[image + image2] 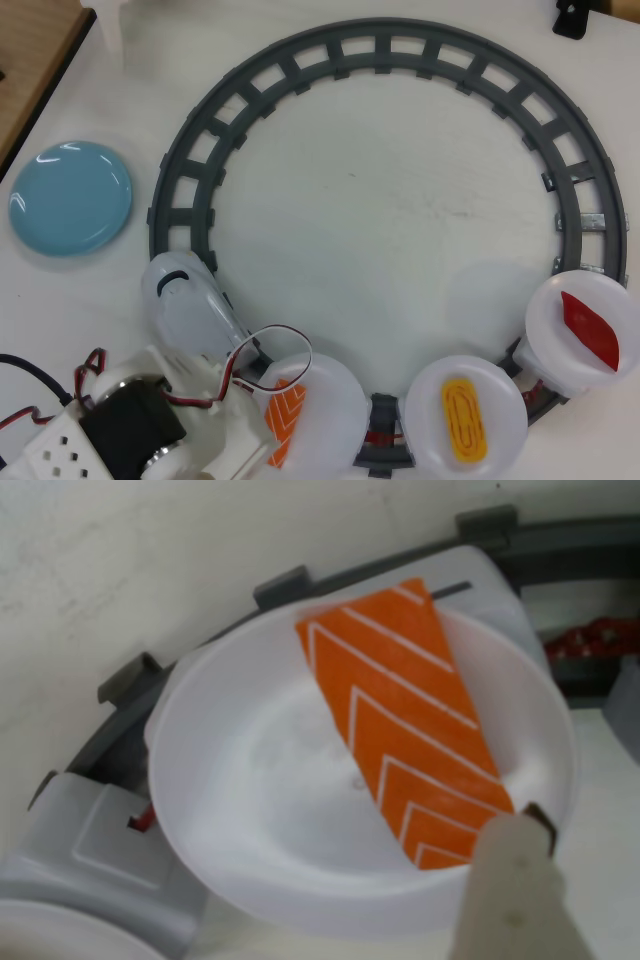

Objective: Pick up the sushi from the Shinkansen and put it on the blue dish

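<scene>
Overhead view, left to right, with places referenced to the grey circular track (385,45):

1. The blue dish (70,196) lies on the white table (400,220) outside the track, just beside its left curve and not touching it.
2. The Shinkansen (185,305) sits on the lower-left section of the track, its rounded nose with the black windshield toward the upper left.
3. The arm (120,425) enters from the lower-left corner, with red, black and white wires looping over it. It covers the left edge of the first white plate (335,405).
4. The sushi (285,420) rests on that first plate, at the bottom of the track, partly hidden under the arm.
5. The second white plate (465,410), further right along the track, carries the yellow egg piece (464,420).
6. The third white plate (585,330), at the lower right of the track, carries the dark red tuna piece (590,330).

Wrist view:

1. The sushi (405,725) lies diagonally across its plate (260,780), striped side up.
2. One pale fingertip (515,880) sits at the lower end of the sushi. The second finger is out of view, so whether the gripper is released or clenched cannot be told
</scene>
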